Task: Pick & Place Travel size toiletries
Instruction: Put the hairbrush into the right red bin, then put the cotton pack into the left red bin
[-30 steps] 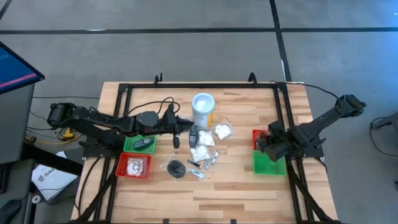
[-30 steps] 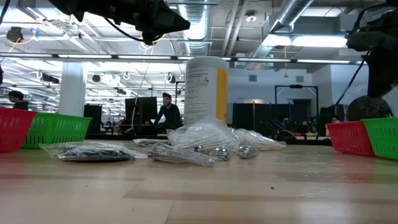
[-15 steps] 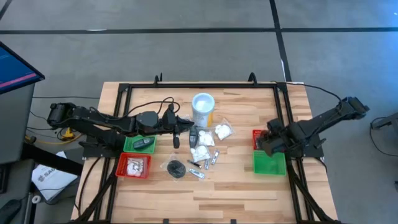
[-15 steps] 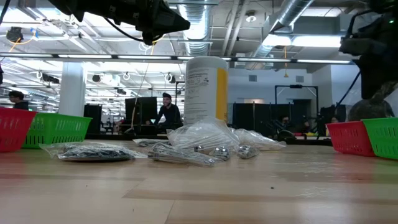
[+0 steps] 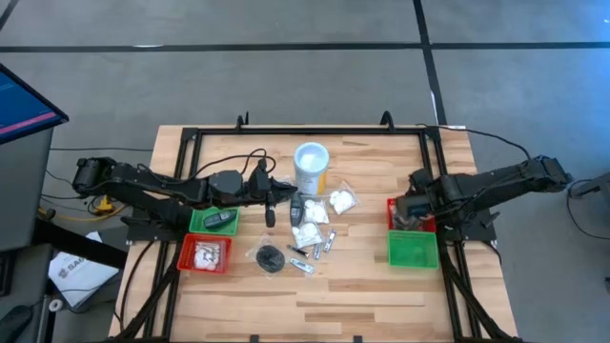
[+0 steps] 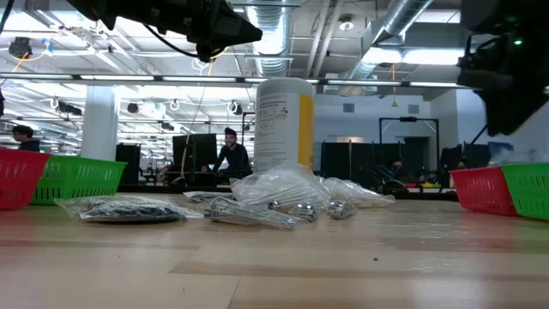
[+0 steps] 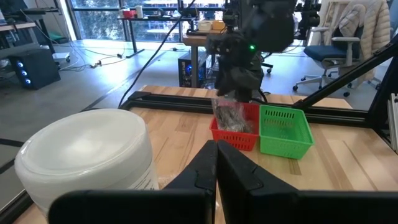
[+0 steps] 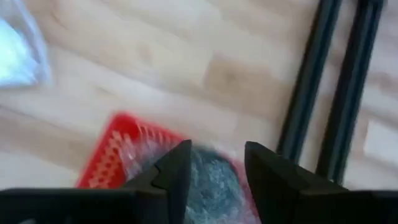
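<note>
- The table (image 5: pixel 372 286) has bare wood along its near edge and between the middle pile and the right-hand trays, so there is open room there; a black frame rail (image 5: pixel 440 171) runs close behind the right trays and hems that side in.
- The white canister (image 5: pixel 311 168) stands at the back of the pile, tall enough to be knocked by any low sweep across the middle.
- The left tool (image 7: pixel 216 163) hangs just beside the canister above the pile, fingers pressed together with nothing between them.
- The right tool (image 8: pixel 214 171) hovers over the right red tray (image 5: pixel 394 211), fingers parted a little and gripping nothing that I can make out; a bagged dark item (image 7: pixel 232 116) lies in that tray beneath it.
- The right green tray (image 5: pixel 412 251) touches the red one on its near side; a drop made off-centre could land in the wrong tray or on the shared rim.
- The travel size toiletries (image 5: pixel 311 233) still loose lie bunched in the middle of the table, in clear crinkly bags that touch or overlap, so a grasp may drag a neighbour along or slip off the film.
- On the left, a green tray (image 5: pixel 215 220) holds a dark piece and a red tray (image 5: pixel 205 254) holds white packets.
</note>
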Motion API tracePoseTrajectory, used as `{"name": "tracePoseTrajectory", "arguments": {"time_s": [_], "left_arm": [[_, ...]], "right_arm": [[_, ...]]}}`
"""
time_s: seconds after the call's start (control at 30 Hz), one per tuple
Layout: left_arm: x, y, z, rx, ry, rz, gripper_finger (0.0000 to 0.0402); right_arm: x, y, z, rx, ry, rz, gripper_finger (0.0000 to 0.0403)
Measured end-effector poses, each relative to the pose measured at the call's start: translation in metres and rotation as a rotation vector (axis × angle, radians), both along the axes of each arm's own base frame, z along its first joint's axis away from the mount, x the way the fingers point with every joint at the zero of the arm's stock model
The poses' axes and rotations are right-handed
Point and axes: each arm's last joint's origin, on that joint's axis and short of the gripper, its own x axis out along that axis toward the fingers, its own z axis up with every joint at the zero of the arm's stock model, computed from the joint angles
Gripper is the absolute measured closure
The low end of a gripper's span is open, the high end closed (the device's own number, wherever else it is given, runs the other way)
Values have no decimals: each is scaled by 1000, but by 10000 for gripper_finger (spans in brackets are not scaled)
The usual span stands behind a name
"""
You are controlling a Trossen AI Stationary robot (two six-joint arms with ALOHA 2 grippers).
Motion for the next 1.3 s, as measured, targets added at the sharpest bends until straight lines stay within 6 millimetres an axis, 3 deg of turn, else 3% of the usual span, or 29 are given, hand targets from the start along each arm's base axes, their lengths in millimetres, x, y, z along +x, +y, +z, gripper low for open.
{"name": "tracePoseTrajectory", "arguments": {"time_s": [0.2,0.53,0.87,1.1,1.3], "left_arm": [[0,0,0,0,0,0,401],[0,2,-3,-30,24,11,401],[-1,1,-8,-66,68,16,401],[-1,1,-8,-66,67,16,401],[-1,1,-8,-66,67,16,401]], "right_arm": [[13,-9,7,-16,-102,149,290],[64,-19,11,-55,-266,494,295],[94,-42,-12,-53,-193,531,295],[115,-63,-36,39,-190,589,292],[121,-83,-54,53,-142,547,269]]}}
